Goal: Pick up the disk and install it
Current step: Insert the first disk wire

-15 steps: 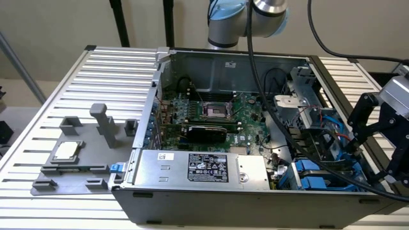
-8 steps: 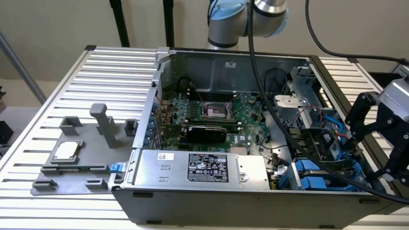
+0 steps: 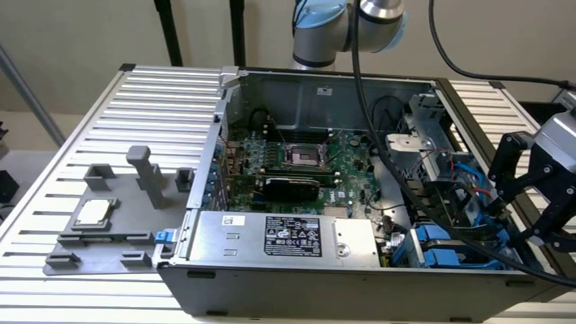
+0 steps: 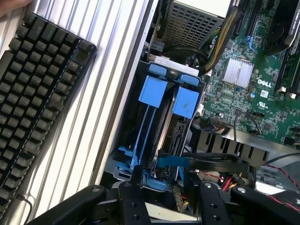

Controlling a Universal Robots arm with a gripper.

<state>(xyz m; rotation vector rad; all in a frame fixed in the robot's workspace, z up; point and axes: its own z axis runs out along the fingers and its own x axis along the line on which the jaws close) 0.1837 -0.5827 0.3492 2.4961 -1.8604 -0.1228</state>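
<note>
Black jaws stand apart, straddling the near end of the disk [image 4: 178, 138], which sits on edge in the blue cage [image 4: 152, 91]. Case wall [image 4: 123, 112] tight alongside, black cable [image 4: 211, 161] crowding the other side, motherboard [image 4: 253, 93] beyond.

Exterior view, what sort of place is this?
Probably a robotics lab bench for computer assembly: an opened desktop computer case sits on a slatted metal table, a robot arm rises behind it, and a grey parts fixture lies beside it.

End effector [image 3: 520, 214] near the open computer case [image 3: 270, 293]
</note>
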